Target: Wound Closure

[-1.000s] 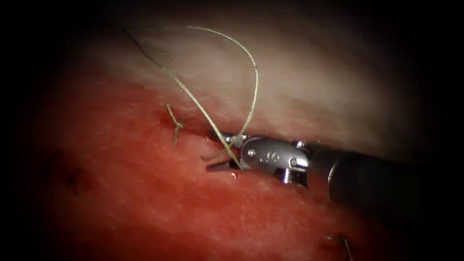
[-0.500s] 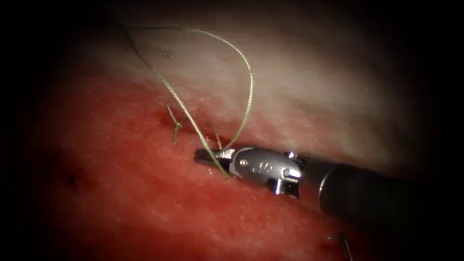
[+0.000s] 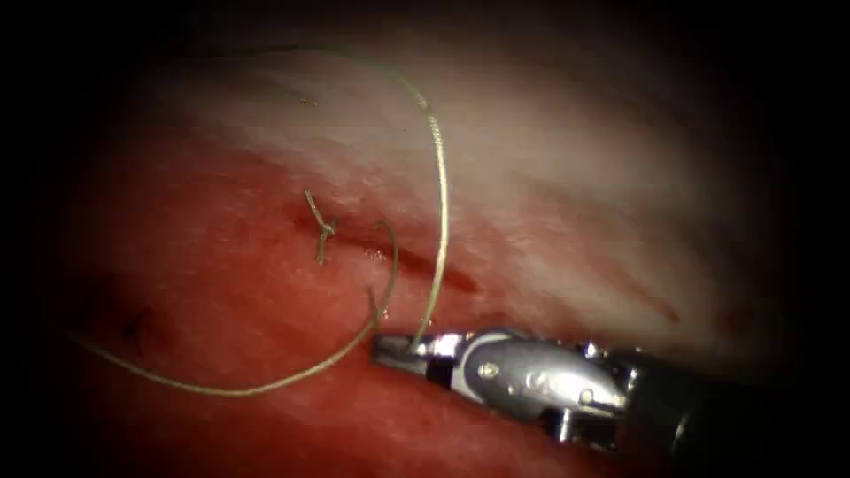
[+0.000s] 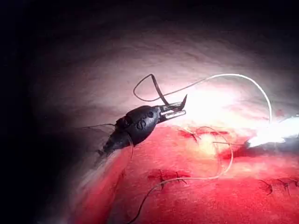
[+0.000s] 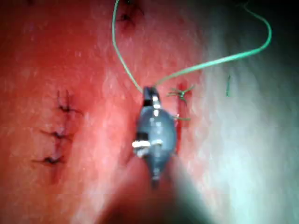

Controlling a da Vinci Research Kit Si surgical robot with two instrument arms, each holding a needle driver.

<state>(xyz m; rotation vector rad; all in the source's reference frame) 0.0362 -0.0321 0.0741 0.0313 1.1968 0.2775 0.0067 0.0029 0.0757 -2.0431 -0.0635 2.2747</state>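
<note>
thread point(image 3: 440, 190) looped beside knot point(image 3: 324, 228), right tool point(image 3: 396, 348) gripping

No text can be read; marks on the right tool point(image 3: 531, 382) are illegible.

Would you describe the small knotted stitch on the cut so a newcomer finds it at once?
On the red-and-pale pork tissue, find the dark cut. At its left end sits the small tied knot; its two short cut ends stop free, unlike the long pale thread clamped in the right tool.
</note>
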